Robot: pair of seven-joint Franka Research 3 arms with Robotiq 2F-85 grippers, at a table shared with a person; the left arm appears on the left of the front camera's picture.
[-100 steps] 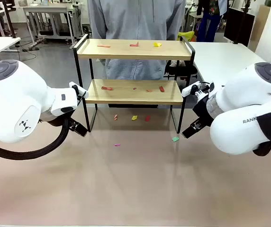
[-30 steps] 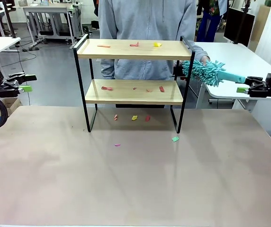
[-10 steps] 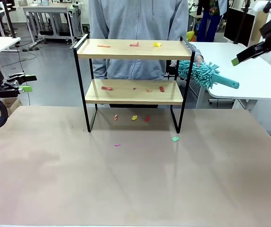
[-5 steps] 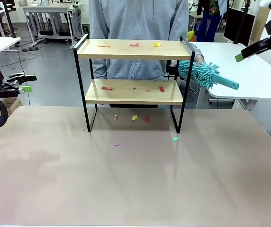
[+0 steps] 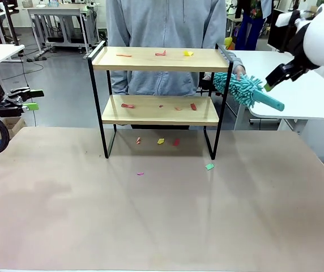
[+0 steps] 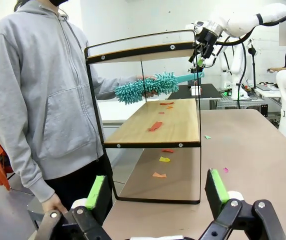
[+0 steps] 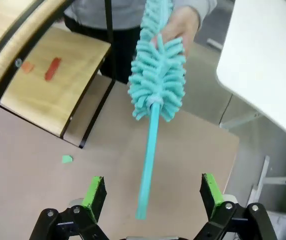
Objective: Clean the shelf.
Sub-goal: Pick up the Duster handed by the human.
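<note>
Small paper scraps (image 5: 209, 166) lie on the brown table (image 5: 150, 226) before the shelf (image 5: 160, 110), which stands at its far middle, scraps on both boards. The left gripper (image 5: 35, 99) hangs wide off the table's left. The right gripper (image 7: 151, 191), wide, hovers by the handle of a teal duster (image 5: 247, 90) whose head a person's hand (image 7: 180, 27) holds

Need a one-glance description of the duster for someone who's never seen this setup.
Find the two-tier wooden shelf at the far side of the table. Just past its right end, the person's hand holds the duster in the air. It is the only fluffy teal thing, with a thin handle; the paper scraps nearby are small and flat.
</note>
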